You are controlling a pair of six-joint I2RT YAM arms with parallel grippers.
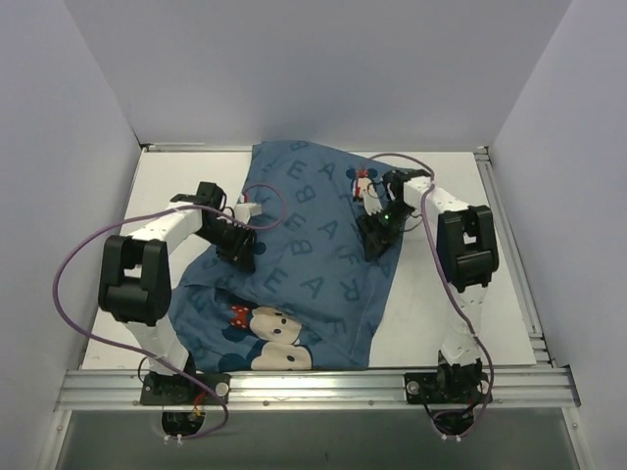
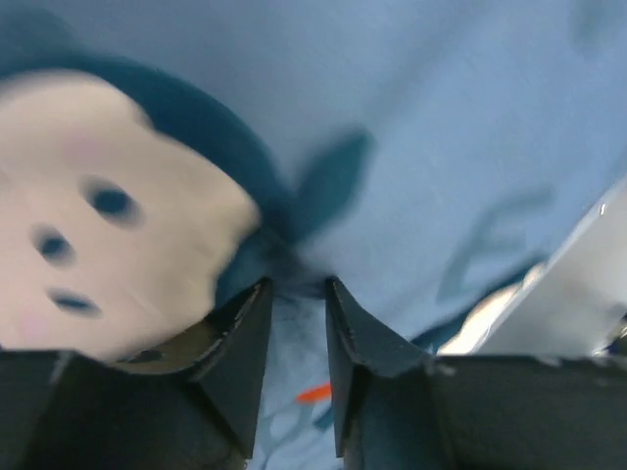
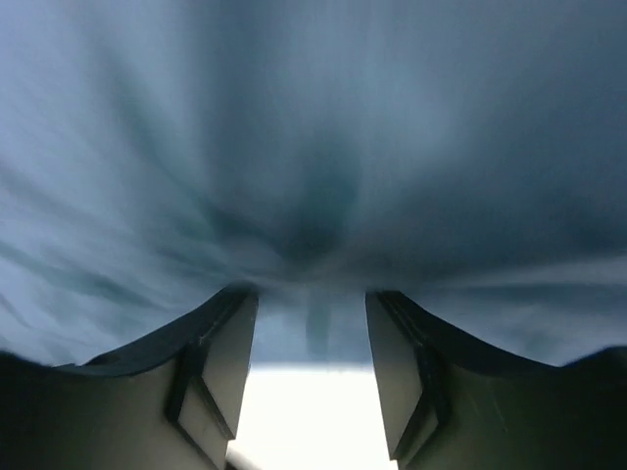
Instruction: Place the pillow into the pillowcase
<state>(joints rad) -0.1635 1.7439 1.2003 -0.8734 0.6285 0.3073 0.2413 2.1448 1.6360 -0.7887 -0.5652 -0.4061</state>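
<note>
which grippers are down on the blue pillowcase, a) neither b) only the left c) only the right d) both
d: in the top view the left gripper and the right gripper are both down on the pillowcase, and each wrist view shows blue cloth between its own fingers.

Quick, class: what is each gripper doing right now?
Left gripper: closing over the pillowcase.
Right gripper: part open over a bunched fold of the pillowcase.
</note>
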